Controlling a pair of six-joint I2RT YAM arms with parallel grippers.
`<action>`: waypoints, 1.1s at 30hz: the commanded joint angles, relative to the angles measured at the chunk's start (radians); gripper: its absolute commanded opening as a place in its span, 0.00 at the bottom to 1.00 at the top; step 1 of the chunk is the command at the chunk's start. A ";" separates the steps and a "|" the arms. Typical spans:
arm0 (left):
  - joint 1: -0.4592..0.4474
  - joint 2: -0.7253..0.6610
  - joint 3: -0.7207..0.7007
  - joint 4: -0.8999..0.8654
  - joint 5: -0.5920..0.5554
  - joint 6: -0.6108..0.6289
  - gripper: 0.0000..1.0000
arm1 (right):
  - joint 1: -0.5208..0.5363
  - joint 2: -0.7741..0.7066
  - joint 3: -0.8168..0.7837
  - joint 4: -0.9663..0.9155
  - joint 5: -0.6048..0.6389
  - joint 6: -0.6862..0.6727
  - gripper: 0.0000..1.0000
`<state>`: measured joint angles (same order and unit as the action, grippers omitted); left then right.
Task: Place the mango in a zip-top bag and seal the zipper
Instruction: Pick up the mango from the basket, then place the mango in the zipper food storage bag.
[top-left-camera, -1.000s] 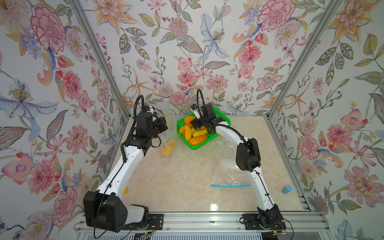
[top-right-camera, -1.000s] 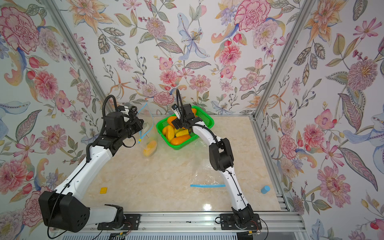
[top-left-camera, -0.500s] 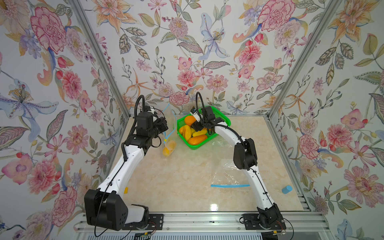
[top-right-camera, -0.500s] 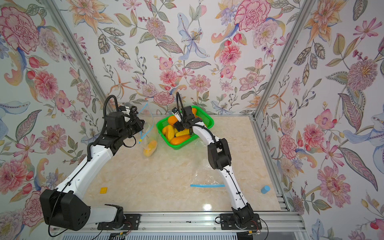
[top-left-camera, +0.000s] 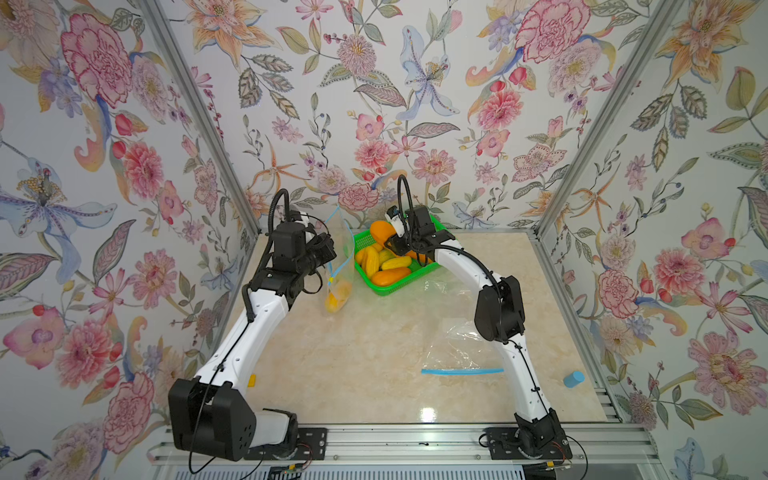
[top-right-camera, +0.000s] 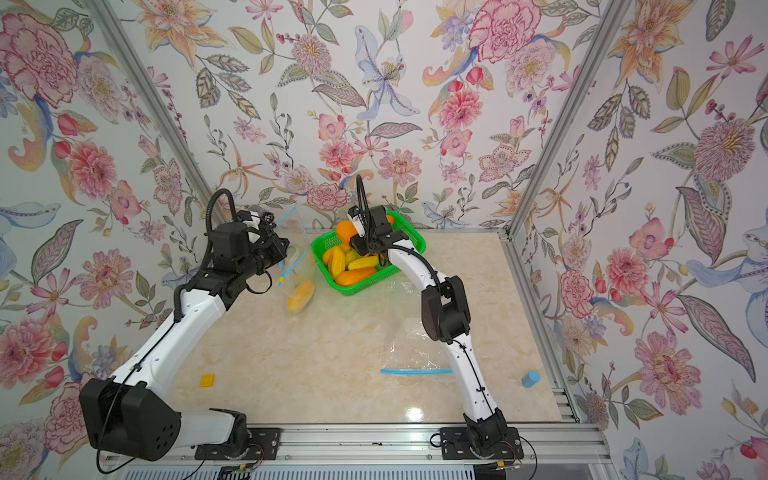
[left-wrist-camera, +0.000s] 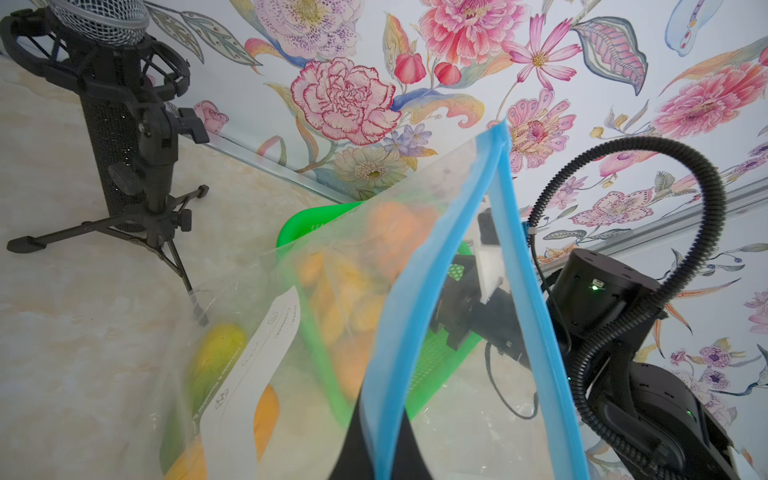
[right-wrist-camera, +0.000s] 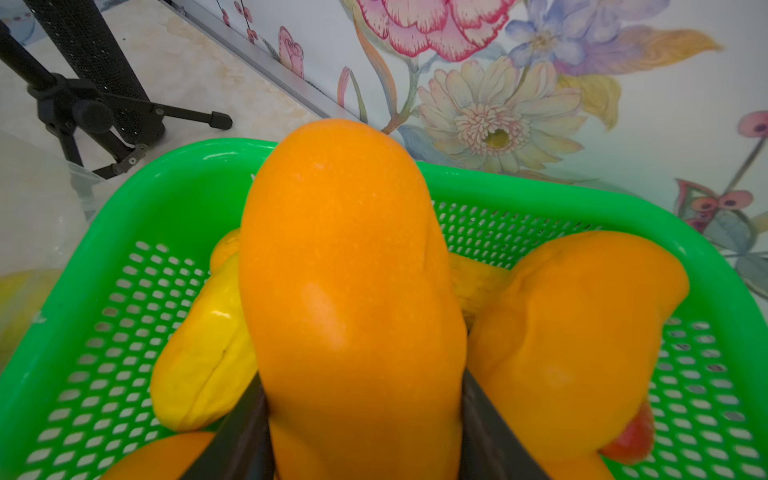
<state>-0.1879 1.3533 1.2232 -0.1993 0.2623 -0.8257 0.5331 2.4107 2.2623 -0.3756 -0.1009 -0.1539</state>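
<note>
My right gripper (right-wrist-camera: 361, 415) is shut on an orange mango (right-wrist-camera: 349, 291); its dark fingers (right-wrist-camera: 245, 424) press both of the fruit's sides. This mango (top-left-camera: 381, 230) sits at the far left corner of the green basket (top-left-camera: 386, 289), seen in both top views, with my right gripper (top-left-camera: 388, 241) on it. My left gripper (left-wrist-camera: 380, 457) is shut on the blue zipper edge of a clear zip-top bag (left-wrist-camera: 415, 332). The bag (top-left-camera: 338, 257) hangs left of the basket with a yellow-orange mango (top-left-camera: 336, 297) low inside it, resting on the table.
Several more mangoes (right-wrist-camera: 573, 332) lie in the basket. A second zip-top bag (top-left-camera: 461, 353) lies flat near the right arm. A blue cylinder (top-left-camera: 574, 378) is at the right edge, a small yellow block (top-right-camera: 206, 380) at the left. A microphone stand (left-wrist-camera: 120, 124) stands behind.
My right gripper's jaws have narrowed from wide apart and now grip the orange mango in the basket. The left arm and its bag have hardly moved.
</note>
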 joint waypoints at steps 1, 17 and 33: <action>0.012 0.002 0.006 0.018 0.032 0.005 0.00 | -0.004 -0.097 -0.071 0.047 -0.033 0.083 0.42; 0.013 0.023 -0.019 0.057 0.051 -0.012 0.00 | 0.003 -0.475 -0.699 0.585 -0.069 0.451 0.18; 0.012 0.085 -0.003 0.067 0.079 -0.010 0.00 | 0.045 -0.551 -0.895 1.041 -0.097 0.640 0.11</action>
<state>-0.1852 1.4181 1.2011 -0.1356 0.3191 -0.8303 0.5423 1.9755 1.3876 0.4416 -0.1871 0.4320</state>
